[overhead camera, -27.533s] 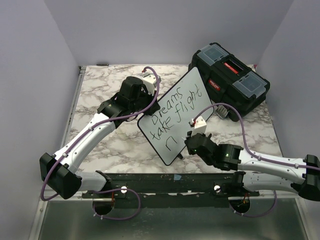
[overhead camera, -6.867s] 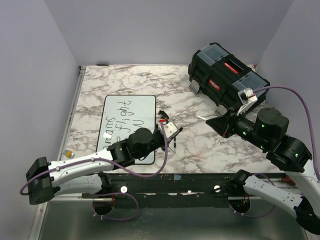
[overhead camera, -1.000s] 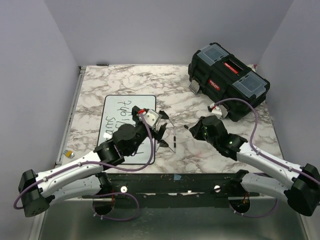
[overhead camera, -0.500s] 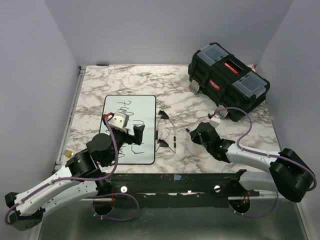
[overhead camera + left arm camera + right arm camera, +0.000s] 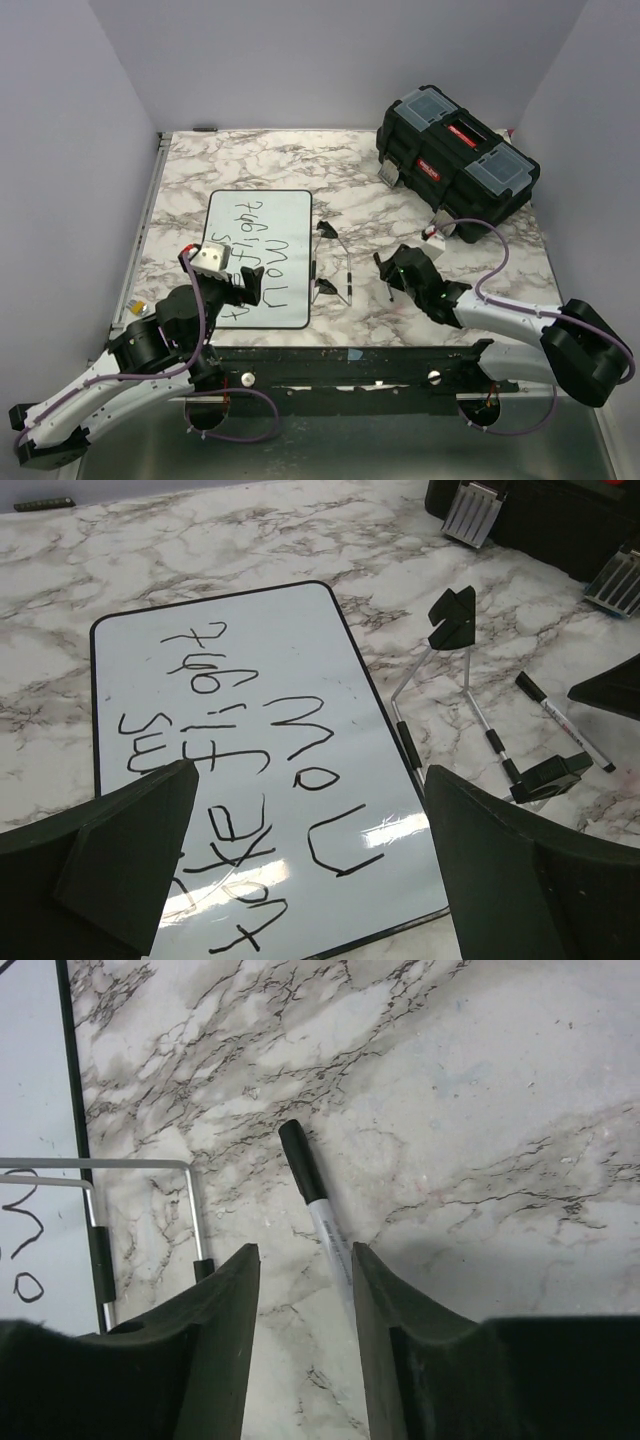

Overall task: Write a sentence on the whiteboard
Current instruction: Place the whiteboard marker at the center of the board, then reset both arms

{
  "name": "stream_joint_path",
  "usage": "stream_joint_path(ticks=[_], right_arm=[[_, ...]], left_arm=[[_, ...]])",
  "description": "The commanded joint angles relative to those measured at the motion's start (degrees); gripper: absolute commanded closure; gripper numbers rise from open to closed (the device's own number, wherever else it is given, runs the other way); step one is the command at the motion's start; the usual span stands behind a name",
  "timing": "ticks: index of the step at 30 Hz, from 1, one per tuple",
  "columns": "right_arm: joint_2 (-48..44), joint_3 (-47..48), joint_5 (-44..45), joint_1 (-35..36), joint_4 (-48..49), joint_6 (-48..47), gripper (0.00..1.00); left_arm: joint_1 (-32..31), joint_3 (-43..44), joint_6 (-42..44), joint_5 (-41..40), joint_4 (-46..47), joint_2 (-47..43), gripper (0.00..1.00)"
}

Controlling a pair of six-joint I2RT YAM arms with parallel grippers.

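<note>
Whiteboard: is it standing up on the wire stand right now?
No, the whiteboard lies flat on the marble table, and the wire stand lies on the table beside it.

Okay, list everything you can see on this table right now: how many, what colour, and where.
whiteboard: one, white with a black rim, flat on the table's left half.
handwriting: a few lines, black, on the whiteboard.
wire stand: one, silver with black ends, lying just right of the whiteboard.
marker: one, white with a black cap, on the table right of the stand.
toolbox: one, black, far right corner.
table: one, white marble with grey veins.
left fingers: two, black, wide apart above the whiteboard's near end.
right fingers: two, black, apart, with the marker lying between them.
</note>
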Motion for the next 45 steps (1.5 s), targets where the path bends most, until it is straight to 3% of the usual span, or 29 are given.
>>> stream_joint_path(ticks=[1,9,16,22,26,35,45], right_arm=[[-2.0,-0.1,3.4,0.2,-3.6,1.4,0.52],[-7.4,2.3,5.7,0.2,-9.7,-1.8,0.26],[-14.2,7.5,5.1,0.2,-14.8,-11.1,0.23],[-24.0,9.5,-1.4,0.2,-14.6,-16.4,0.20],[-29.3,10.8,-3.5,0.2,-17.0,-14.7,0.01],[-39.7,10.4,-4.0,0.1,-26.5,-11.5,0.00],[-50.3,7.3,-6.9,0.2,-28.0,-10.5,0.00]], left_arm=[[0.2,-1.2,0.2,-2.0,-0.8,-2.2,0.01],[0.2,-1.0,0.5,-1.3,-1.0,-1.8,0.01],[0.2,-1.2,1.0,-0.7,-0.5,-1.7,0.02],[0.2,-1.4,2.0,-0.3,0.1,-1.9,0.01],[0.2,-1.5,2.0,-0.1,0.2,-2.0,0.02],[0.2,-1.3,2.2,0.0,0.3,-1.2,0.01],[0.2,-1.1,2.2,-0.2,0.2,-0.8,0.01]])
